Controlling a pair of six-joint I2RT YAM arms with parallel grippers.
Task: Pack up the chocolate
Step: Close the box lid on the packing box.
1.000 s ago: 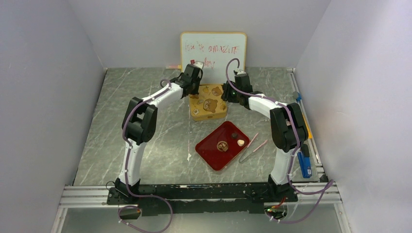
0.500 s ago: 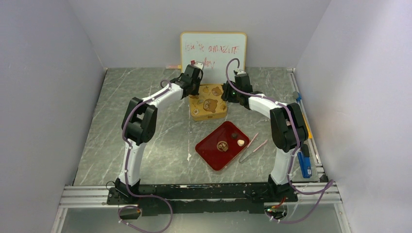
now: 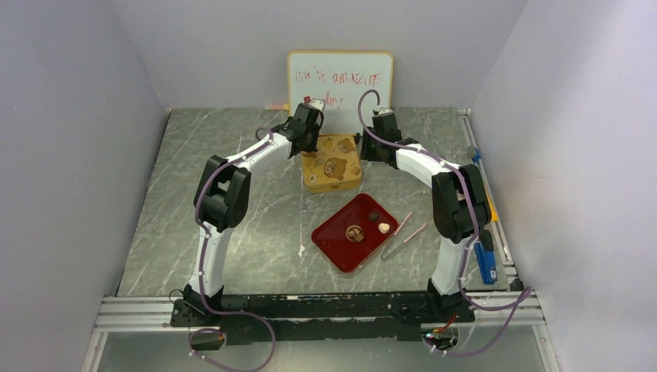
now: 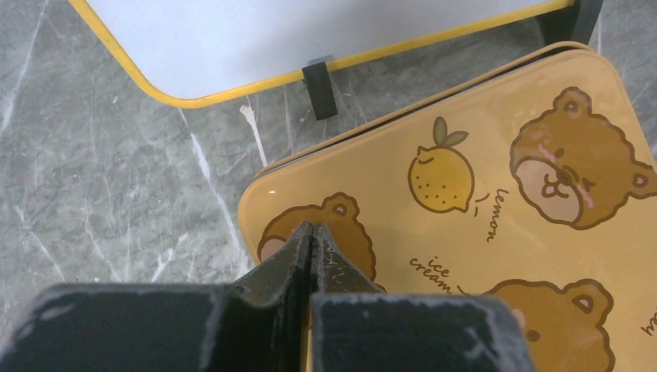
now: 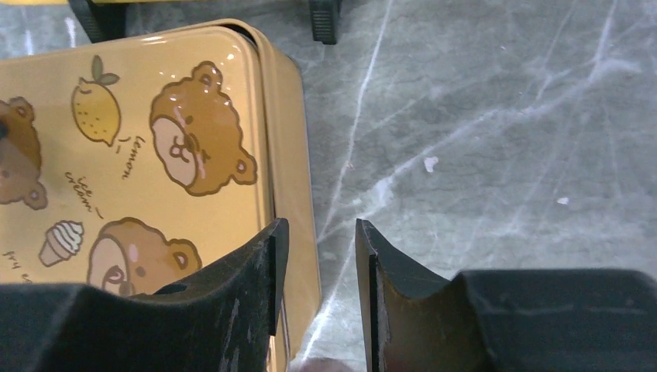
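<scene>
From above, three pieces of chocolate are lying on the tray near the tin. Small, light and easily marred, they are probably wanting a gentle pinch across their sides.

Left wrist: the left hand is resting shut and empty on the lid.

Right wrist: the right hand is straddling the tin's edge, half open, gripping nothing.

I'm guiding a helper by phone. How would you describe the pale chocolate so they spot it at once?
Find the red tray mid-table, on the near side of the yellow bear tin. Of the three chocolates on it, the pale chocolate lies nearest the tray's right edge and the pink tweezers. It alone is cream-coloured; its neighbours are a dark brown piece and a mid-brown piece.
</scene>
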